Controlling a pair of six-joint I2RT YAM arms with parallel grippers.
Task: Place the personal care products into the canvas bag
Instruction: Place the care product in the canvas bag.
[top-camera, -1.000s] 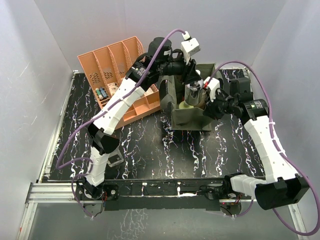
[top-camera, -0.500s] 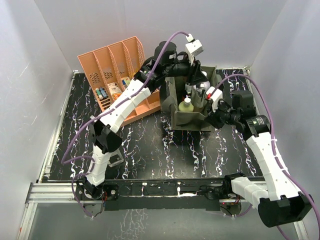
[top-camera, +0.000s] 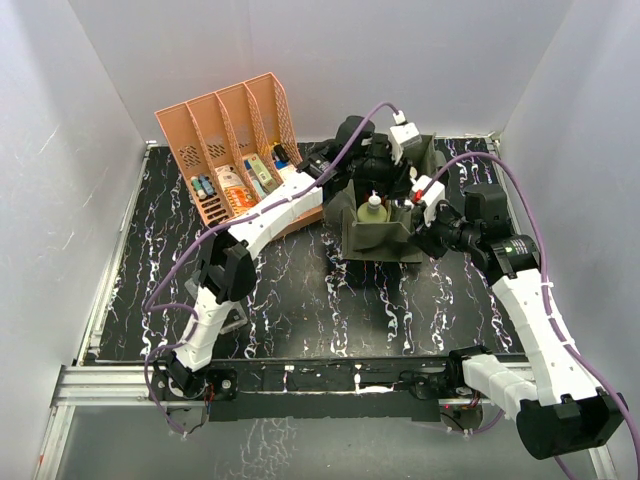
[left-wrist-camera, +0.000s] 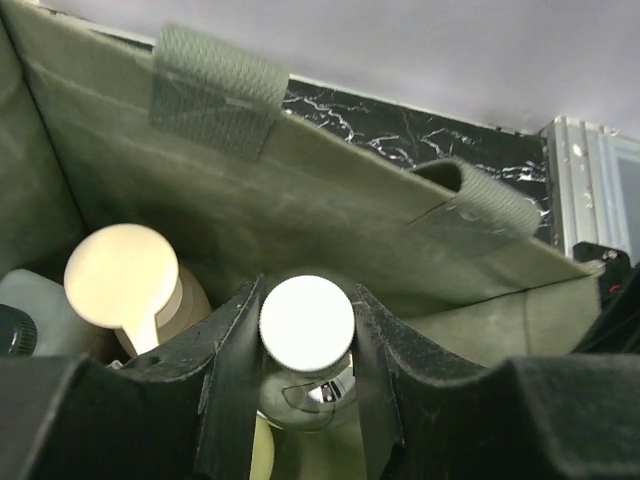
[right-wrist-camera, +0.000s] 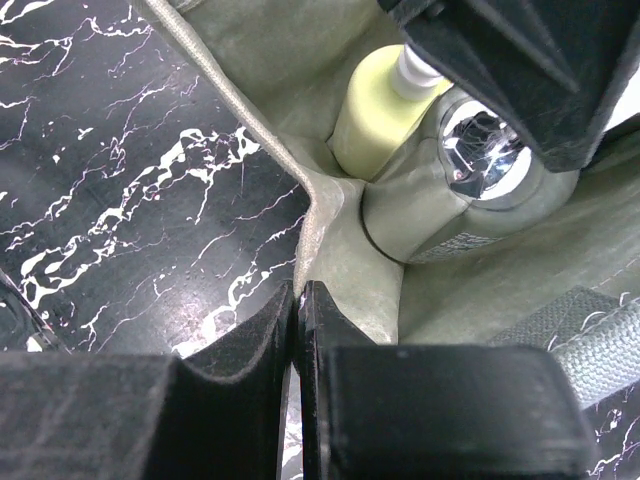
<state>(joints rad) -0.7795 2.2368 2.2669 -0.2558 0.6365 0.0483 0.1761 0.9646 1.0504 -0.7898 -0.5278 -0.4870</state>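
Observation:
The olive canvas bag (top-camera: 378, 238) stands mid-table. My left gripper (top-camera: 385, 178) (left-wrist-camera: 306, 298) reaches down inside it, shut on the white cap of a small clear round bottle (left-wrist-camera: 306, 322) (right-wrist-camera: 478, 160). Beside that bottle in the bag stand a tan pump bottle (left-wrist-camera: 122, 276) and a yellow white-capped bottle (top-camera: 373, 211) (right-wrist-camera: 374, 112). A pale bottle (left-wrist-camera: 30, 300) shows at the left edge of the left wrist view. My right gripper (top-camera: 427, 228) (right-wrist-camera: 299, 300) is shut on the bag's right-hand wall (right-wrist-camera: 325, 215), pinching the fabric rim.
A salmon-orange slotted rack (top-camera: 215, 125) stands at the back left with small colourful boxes and tubes (top-camera: 235, 185) in it. White walls close in the black marbled table (top-camera: 300, 300) on three sides. The bag's strap loops (left-wrist-camera: 212, 88) stick up from its side walls.
My left gripper has moved right and down, lowering the clear round bottle from above the bag into it. The right gripper has kept its hold on the bag wall.

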